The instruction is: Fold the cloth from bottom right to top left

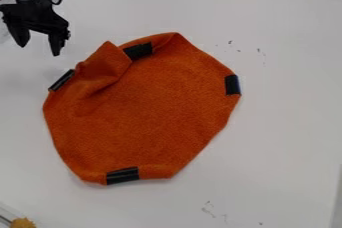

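An orange cloth lies spread on the white table, roughly rounded in outline, with black patches at its left, top, right and bottom edges. Near its upper left edge a raised fold comes to a point, and the top rim is turned over a little. My gripper hangs at the upper left, beyond the cloth's upper left edge and apart from it. Its two fingers are spread, with nothing between them.
The white table surrounds the cloth, with small dark marks at the upper right and near the bottom. A yellowish, fuzzy object shows at the bottom left corner. The table's far edge runs along the top right.
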Available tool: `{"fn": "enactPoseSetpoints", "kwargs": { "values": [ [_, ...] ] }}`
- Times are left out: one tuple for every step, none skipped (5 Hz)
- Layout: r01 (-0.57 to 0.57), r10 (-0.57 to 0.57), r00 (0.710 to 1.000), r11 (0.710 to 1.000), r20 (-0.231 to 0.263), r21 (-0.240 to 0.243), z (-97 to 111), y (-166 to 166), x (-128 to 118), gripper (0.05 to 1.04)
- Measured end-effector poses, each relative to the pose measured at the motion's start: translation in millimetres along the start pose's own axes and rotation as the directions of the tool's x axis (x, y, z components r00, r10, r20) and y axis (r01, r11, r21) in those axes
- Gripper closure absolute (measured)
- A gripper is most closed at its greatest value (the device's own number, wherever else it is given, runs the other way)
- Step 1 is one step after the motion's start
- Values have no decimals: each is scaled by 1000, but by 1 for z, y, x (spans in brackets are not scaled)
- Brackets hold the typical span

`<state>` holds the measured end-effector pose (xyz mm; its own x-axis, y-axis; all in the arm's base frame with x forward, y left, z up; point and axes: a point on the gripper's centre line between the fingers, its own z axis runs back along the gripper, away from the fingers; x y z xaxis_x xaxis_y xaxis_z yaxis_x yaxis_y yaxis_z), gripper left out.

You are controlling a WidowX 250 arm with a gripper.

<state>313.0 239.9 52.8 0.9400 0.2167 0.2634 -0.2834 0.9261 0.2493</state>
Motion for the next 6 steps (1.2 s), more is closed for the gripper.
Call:
{"fn": "enactPoseSetpoints", "kwargs": {
  "values": [
    [0, -1, 999, 1000, -35, -12, -11, -5, -7, 83],
    [10, -9, 999, 1000, -38, 23, -6, -5, -7, 83],
    [16, -16, 1000, 998, -4, 62, 14, -6, 2, 83],
    [11, -12, 999, 999, 29, 38, 41, -12, 2, 83],
    [-52, 53, 997, 999, 50, -8, 68, -36, -20, 83],
    [-159, 162, 985, 985, 53, -63, 80, -71, -66, 83]
  ]
}}
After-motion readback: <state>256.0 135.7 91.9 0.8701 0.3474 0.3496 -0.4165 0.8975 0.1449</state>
